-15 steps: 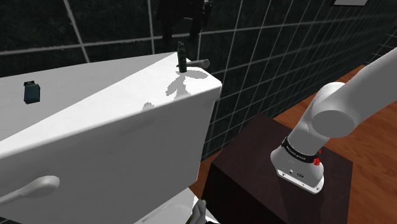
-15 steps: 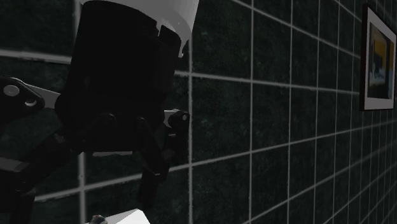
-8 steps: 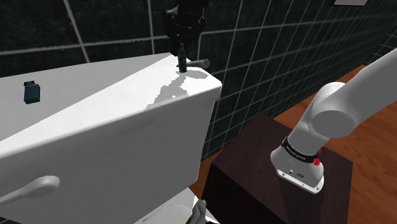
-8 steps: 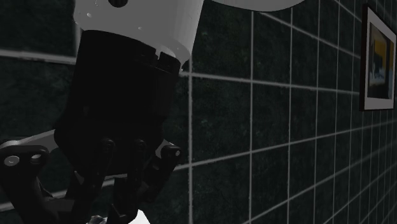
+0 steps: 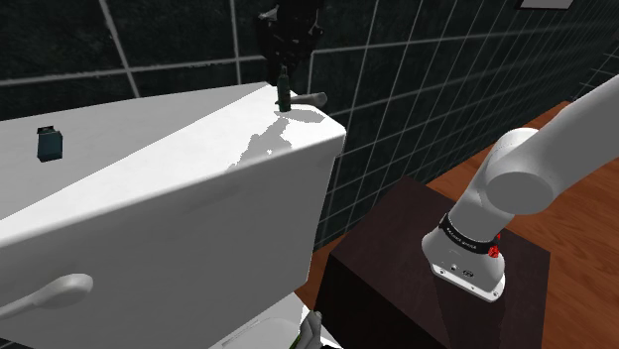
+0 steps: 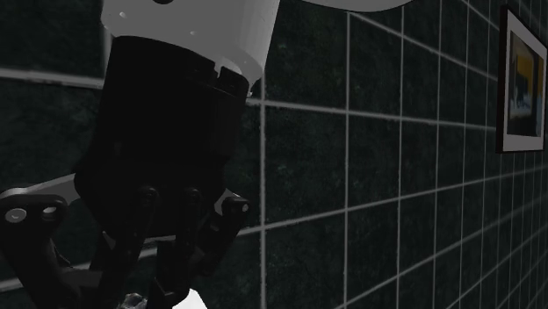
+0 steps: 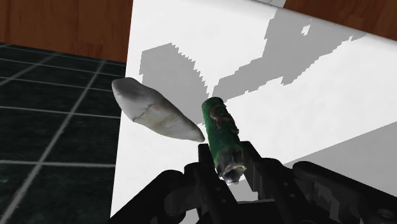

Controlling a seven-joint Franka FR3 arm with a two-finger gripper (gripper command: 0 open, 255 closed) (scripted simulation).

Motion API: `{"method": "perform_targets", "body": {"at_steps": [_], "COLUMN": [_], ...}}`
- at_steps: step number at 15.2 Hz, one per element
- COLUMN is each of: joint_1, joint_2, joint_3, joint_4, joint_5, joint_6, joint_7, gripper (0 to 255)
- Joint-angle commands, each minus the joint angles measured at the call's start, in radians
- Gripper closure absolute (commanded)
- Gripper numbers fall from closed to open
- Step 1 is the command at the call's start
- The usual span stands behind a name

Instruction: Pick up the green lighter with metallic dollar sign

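Shoulder view, left to right: small dark-blue box [image 5: 47,144] standing on the white tank lid [image 5: 169,169], well apart from the other items. Green lighter [image 5: 284,94] upright on the lid near its far corner. Pale elongated lump [image 5: 313,98] just beside the lighter; contact between the two cannot be told. Dark stand [image 5: 417,288] and white arm [image 5: 536,169] at the right. Pincer [image 5: 285,71] hangs directly above the lighter, its fingers reaching down over the lighter's upper part. Wrist view: pincer narrow, black fingers [image 7: 205,159] set against both sides of the lighter's silver-capped end and clasping it. The green body carries a metallic emblem. This view supplies the grip and the emblem, while the shoulder view supplies the placing on the lid. Second exterior view: the pincer's black body close up at the left, a dark tiled wall [image 6: 395,176] behind, a framed picture [image 6: 522,79] at the right edge.
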Motion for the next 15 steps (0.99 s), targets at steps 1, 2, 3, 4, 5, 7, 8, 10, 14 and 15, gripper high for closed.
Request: {"method": "perform_targets", "body": {"at_steps": [1,2,3,4,5,7,8,10,14,15], "joint_1": [-0.002,-0.003,-0.004,-0.005,-0.006,-0.008,-0.009,-0.011,-0.015,-0.015], "joint_2": [0.004,0.006,0.009,0.012,0.015,0.022,0.026,0.034,0.054,0.055], "joint_3": [-0.002,-0.003,-0.004,-0.005,-0.005,-0.006,-0.007,-0.007,-0.007,-0.007], "joint_4": [0.023,0.038,0.054,0.070,0.086,0.119,0.136,0.170,0.243,0.246], "joint_5": [-0.003,-0.005,-0.007,-0.009,-0.011,-0.015,-0.017,-0.022,-0.031,-0.032], "joint_6": [-0.020,-0.033,-0.046,-0.059,-0.072,-0.098,-0.111,-0.138,-0.191,-0.193], "joint_7": [0.002,0.003,0.005,0.007,0.009,0.013,0.016,0.020,0.030,0.030], "gripper": [255,255,255,255,255,255,255,255,255,255]}}
